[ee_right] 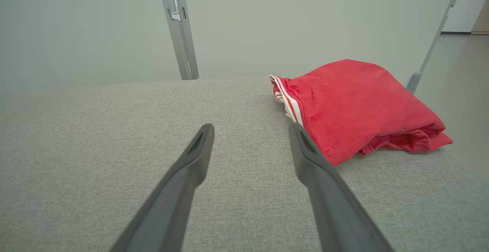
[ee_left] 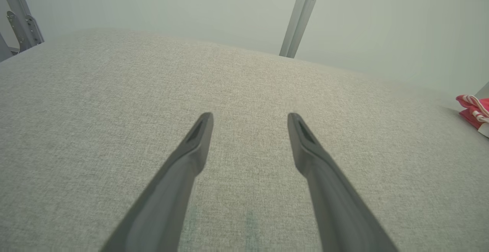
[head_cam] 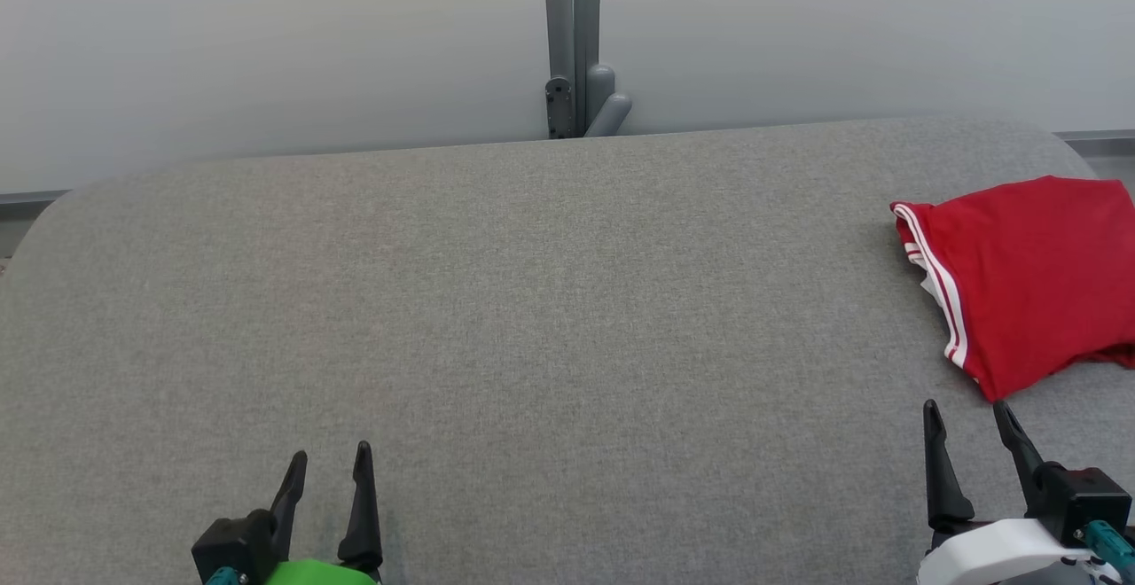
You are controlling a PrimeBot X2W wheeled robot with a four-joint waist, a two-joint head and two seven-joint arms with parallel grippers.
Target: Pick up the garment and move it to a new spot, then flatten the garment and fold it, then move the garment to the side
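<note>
The red garment (head_cam: pixel 1029 275), trimmed with white stripes along one edge, lies folded in a compact bundle on the grey fabric-covered table (head_cam: pixel 532 301). It is just ahead of the right gripper (head_cam: pixel 965 406) and a little to that gripper's right. The right gripper's two dark fingers are spread apart with nothing between them. The tip of its right-hand finger is close to the garment's nearest corner. In the right wrist view that finger overlaps the striped hem, though it is hard to tell from these angles whether it touches the cloth.

The left gripper (head_cam: pixel 331 452) is well apart from the garment, which lies far off to its right across the table. Its fingers are likewise spread and empty, over bare fabric. In the left wrist view the garment's striped edge shows at the far right, ahead of the fingertips. Beyond both grippers, a grey metal post (head_cam: pixel 572 35) rises behind the table's far edge against a pale wall
</note>
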